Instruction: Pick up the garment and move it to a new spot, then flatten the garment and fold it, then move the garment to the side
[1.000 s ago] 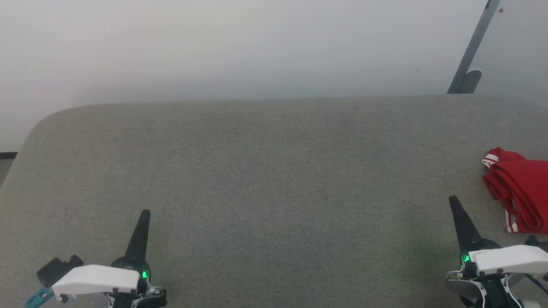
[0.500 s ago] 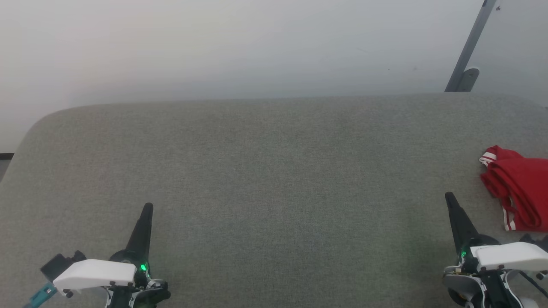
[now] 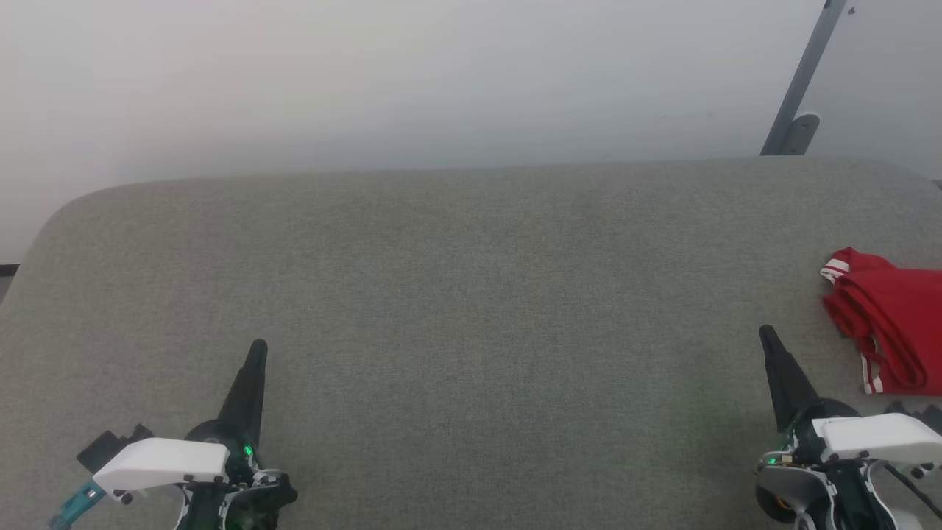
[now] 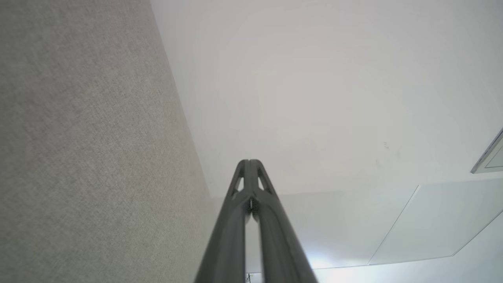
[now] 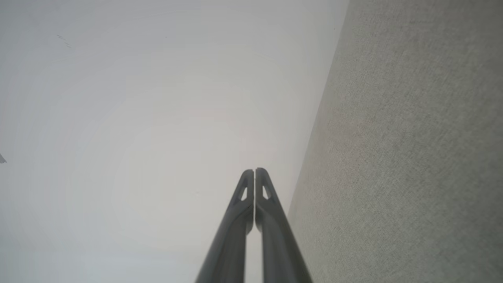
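With both pincers pressed together and empty, I see the garment folded at the table's right edge, just right of my right gripper, far from the left gripper.

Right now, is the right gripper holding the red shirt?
No: the right gripper is shut and empty, and the red shirt lies apart from it.

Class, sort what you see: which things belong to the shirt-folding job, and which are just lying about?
Job: garment, folded on the table; left gripper, shut; right gripper, shut.
Lying about: grey bar behind the table.
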{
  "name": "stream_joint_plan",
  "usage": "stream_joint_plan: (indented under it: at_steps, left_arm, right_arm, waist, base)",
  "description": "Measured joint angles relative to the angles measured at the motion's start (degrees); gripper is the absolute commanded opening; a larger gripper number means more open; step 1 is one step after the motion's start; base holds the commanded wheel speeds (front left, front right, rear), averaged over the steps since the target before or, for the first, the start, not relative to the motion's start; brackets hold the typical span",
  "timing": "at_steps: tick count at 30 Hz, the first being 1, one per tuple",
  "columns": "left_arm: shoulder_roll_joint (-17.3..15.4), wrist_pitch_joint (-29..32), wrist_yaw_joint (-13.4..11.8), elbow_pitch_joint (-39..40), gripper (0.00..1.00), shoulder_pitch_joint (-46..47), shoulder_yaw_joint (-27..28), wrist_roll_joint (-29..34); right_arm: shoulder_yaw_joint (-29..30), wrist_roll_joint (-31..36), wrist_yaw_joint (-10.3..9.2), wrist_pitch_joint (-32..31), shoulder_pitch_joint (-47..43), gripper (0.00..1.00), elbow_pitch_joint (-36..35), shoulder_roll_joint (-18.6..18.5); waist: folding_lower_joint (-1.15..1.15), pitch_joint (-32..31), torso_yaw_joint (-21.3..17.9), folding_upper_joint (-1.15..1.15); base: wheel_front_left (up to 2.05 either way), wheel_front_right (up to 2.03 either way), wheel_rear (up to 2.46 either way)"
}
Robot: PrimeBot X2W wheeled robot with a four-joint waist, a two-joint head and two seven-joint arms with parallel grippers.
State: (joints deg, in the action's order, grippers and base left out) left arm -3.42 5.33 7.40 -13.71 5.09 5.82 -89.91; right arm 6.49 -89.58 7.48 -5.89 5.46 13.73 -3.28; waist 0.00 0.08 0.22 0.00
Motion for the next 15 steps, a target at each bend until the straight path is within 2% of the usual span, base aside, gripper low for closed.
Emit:
stream_joint_plan:
  at_steps: [8,15]
  left_arm:
    - [0.16,0.82,0.00,-0.38,0.00,0.90,0.10,-2.76]
    - [0.20,0.88,0.00,-0.44,0.00,0.90,0.14,-2.77]
  right_arm:
    - [0.04,-2.65,0.00,-0.63,0.58,0.00,0.26,0.32]
    - [0.03,-2.70,0.00,-0.67,0.64,0.00,0.32,0.34]
  waist:
    - [0.00,0.10,-0.22,0.00]
    - [0.00,0.10,-0.22,0.00]
  base:
    - [0.00,0.00,0.00]
    - [0.00,0.00,0.00]
